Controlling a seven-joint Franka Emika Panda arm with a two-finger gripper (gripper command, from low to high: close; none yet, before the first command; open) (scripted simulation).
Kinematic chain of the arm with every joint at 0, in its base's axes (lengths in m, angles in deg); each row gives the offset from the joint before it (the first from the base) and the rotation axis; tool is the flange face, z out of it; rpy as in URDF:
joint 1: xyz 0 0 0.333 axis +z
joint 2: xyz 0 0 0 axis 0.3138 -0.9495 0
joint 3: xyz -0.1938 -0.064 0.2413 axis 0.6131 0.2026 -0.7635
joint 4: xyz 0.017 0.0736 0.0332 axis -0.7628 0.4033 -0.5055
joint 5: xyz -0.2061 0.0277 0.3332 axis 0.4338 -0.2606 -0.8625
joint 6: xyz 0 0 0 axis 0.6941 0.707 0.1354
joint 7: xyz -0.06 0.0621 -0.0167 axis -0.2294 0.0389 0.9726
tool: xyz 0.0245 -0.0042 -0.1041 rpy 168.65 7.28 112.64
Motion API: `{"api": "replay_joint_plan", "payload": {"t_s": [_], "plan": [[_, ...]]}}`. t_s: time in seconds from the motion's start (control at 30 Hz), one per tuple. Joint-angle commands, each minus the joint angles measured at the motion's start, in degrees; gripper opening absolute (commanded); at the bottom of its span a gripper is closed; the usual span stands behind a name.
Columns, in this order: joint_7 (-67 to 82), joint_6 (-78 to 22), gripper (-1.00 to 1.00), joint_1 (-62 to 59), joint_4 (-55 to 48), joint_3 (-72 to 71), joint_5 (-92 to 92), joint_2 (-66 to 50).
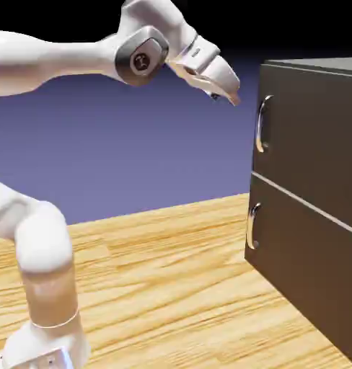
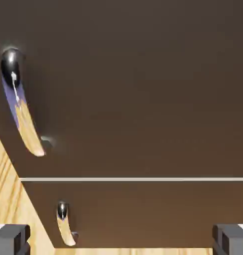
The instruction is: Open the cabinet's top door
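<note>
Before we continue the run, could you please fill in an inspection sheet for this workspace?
Surface: light wood-grain table, bare where seen.
Job's things: cabinet; top door shut, with curved silver handle; lower door also shut, with its own handle.
Clutter: nothing seen.
Tool: gripper open, holding nothing, clear of the top handle.
Cables: nothing seen.
Surroundings: plain blue-violet backdrop, black above.
</note>
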Motion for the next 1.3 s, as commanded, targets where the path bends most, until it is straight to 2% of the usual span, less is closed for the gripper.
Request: {"api": "replay_joint_plan", "payload": {"t_s": [0.0, 1.27], "plan": [[1.02, 0.19, 1.0, -1.35, -0.03, -1.24, -2.5, 0.86], [39.78, 7.42, 1.0, -52.73, -1.09, -48.18, -97.2, 33.63]]}}
